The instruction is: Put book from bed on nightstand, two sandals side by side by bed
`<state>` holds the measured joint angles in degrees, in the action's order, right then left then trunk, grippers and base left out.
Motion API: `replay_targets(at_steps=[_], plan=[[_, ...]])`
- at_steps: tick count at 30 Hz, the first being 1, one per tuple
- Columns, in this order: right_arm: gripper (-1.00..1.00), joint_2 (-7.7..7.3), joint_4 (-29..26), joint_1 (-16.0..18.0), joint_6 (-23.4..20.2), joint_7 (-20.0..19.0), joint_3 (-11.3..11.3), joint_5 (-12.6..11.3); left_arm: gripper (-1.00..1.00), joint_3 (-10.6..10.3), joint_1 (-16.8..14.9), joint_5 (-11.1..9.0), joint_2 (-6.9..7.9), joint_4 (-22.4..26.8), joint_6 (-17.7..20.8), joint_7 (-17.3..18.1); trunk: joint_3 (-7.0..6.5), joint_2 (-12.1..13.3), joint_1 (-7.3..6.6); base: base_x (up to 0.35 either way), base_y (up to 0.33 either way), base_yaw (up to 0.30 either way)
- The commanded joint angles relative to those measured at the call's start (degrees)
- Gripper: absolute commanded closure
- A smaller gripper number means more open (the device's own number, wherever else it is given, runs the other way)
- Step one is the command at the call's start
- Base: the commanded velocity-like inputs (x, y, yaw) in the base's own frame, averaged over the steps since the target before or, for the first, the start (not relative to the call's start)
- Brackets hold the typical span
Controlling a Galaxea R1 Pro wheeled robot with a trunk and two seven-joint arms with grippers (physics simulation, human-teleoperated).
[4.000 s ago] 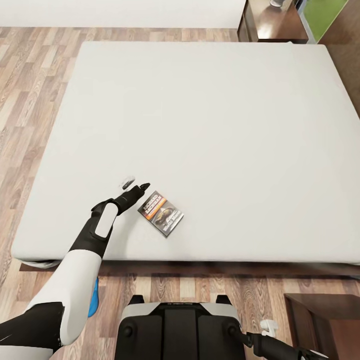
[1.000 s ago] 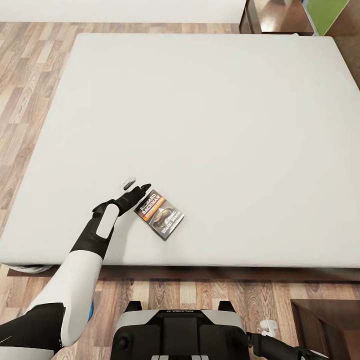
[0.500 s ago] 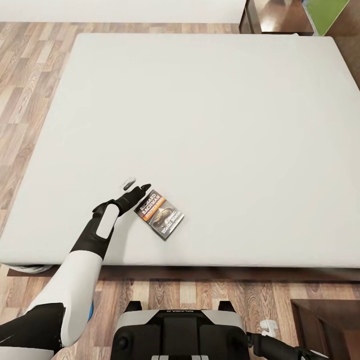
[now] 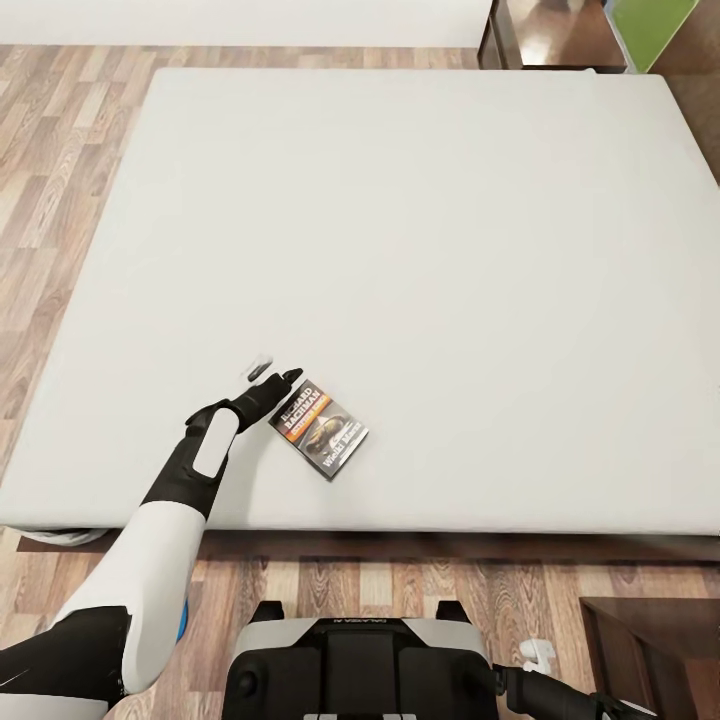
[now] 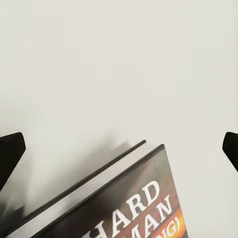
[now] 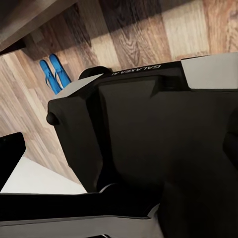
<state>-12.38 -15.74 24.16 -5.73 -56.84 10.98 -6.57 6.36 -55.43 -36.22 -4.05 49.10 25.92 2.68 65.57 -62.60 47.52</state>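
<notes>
The book (image 4: 322,428) lies flat on the bed's pale mattress (image 4: 420,250), near its front left edge, with its dark cover and orange band facing up. My left gripper (image 4: 277,367) is open just left of the book's far corner, low over the mattress. In the left wrist view the book's corner (image 5: 119,203) sits between the spread fingertips (image 5: 11,151). The two blue sandals (image 6: 53,74) lie together on the wood floor beside my base. A blue sliver of sandal (image 4: 183,612) peeks from behind my left arm. My right gripper (image 4: 538,655) hangs low by the base, open.
A dark wooden nightstand (image 4: 650,650) stands at the front right beside the bed; another one (image 4: 545,35) stands at the far right corner. Wood-plank floor (image 4: 60,150) runs along the bed's left side. My dark base (image 4: 360,660) stands a little back from the bed's front edge.
Since four seconds ago the view has shifted slightly over the bed. Over the last second, arm and book have not visibly moved.
</notes>
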Motion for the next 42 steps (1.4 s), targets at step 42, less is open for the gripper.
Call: replay_targets(at_steps=[42], plan=[[-1.00,-0.10,-0.1,0.0,-0.6,-0.2,0.1,-0.6,-1.00,0.3,0.1,-0.3,-0.53,-0.1,0.4,0.2,-0.03,0.0,0.01,0.000,0.000,-0.043]])
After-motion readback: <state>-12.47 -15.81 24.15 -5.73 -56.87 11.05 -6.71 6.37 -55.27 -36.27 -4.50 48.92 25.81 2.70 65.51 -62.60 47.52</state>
